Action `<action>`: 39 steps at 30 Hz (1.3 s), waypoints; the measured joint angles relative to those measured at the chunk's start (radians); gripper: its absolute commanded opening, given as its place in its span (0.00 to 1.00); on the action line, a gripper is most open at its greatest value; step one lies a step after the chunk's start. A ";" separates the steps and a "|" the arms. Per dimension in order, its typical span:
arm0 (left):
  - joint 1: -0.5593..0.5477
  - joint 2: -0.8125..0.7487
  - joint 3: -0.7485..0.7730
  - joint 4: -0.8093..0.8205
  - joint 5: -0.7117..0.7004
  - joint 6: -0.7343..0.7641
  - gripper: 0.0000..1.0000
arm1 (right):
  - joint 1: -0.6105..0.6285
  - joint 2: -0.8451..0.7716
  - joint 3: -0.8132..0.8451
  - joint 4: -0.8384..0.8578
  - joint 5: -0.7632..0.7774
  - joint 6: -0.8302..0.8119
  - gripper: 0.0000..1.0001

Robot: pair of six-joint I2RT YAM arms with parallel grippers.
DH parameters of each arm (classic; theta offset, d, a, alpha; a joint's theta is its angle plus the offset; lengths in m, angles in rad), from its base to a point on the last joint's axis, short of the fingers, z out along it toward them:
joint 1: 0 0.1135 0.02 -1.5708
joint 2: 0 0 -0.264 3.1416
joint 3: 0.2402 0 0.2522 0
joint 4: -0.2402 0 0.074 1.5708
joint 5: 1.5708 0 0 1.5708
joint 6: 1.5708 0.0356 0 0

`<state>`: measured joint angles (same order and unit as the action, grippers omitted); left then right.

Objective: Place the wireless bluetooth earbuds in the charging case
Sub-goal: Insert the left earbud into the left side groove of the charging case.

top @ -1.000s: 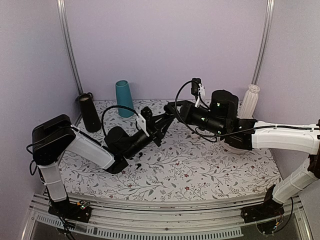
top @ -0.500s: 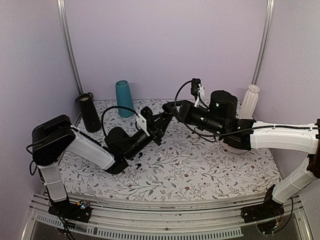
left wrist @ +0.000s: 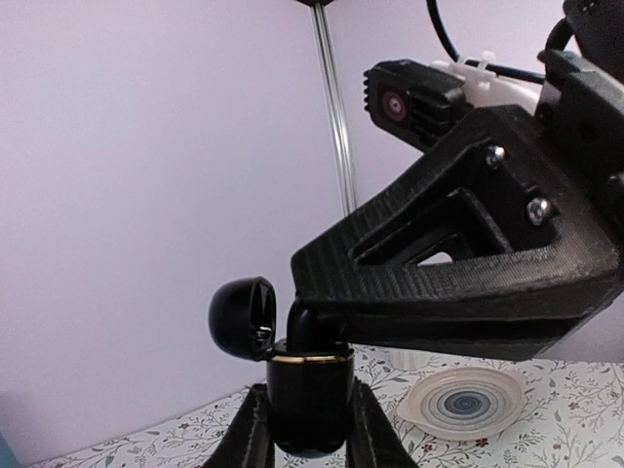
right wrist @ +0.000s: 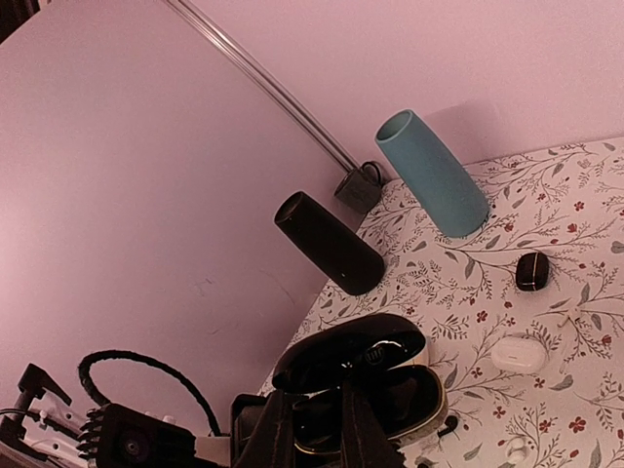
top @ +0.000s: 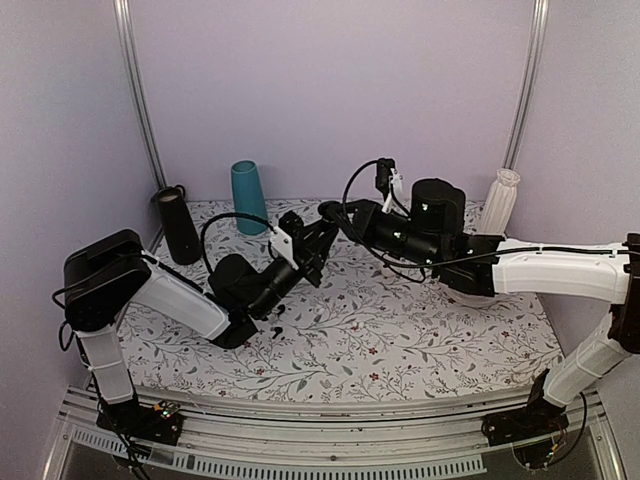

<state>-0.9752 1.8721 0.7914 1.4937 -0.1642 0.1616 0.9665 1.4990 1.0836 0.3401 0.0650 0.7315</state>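
My left gripper [left wrist: 310, 434] is shut on the glossy black charging case [left wrist: 310, 400] and holds it upright above the table, its lid [left wrist: 242, 317] hinged open to the left. My right gripper [right wrist: 322, 434] reaches in from the right, shut on a small black earbud [left wrist: 306, 327] whose end sits in the case's open mouth. In the right wrist view the open case [right wrist: 414, 395] lies just beyond my fingers. In the top view the two grippers meet, left [top: 312, 242] and right [top: 328, 214]. A second black earbud [right wrist: 447, 426] lies on the table below.
A teal cup [top: 249, 197] and a black cylinder [top: 177, 224] stand at the back left, a white ribbed vase [top: 501, 200] at the back right. A small squarer black case [right wrist: 532, 270] and a white case [right wrist: 517, 353] lie on the floral cloth. A shallow dish [left wrist: 468, 403] sits beyond.
My right gripper has barely moved at the case in my left gripper, and the two still meet. The left gripper has tilted slightly upward.
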 measured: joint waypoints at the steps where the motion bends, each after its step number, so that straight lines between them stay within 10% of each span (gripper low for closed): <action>1: 0.000 0.000 0.000 0.001 -0.002 0.003 0.00 | 0.000 0.002 0.005 -0.006 0.000 0.002 0.12; 39: 0.013 -0.037 -0.050 0.002 0.078 -0.118 0.00 | 0.013 -0.033 0.094 -0.272 0.032 -0.033 0.37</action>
<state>-0.9627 1.8347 0.7418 1.4956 -0.0860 0.0433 0.9794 1.4662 1.1778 0.0685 0.0971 0.6987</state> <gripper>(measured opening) 0.212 0.344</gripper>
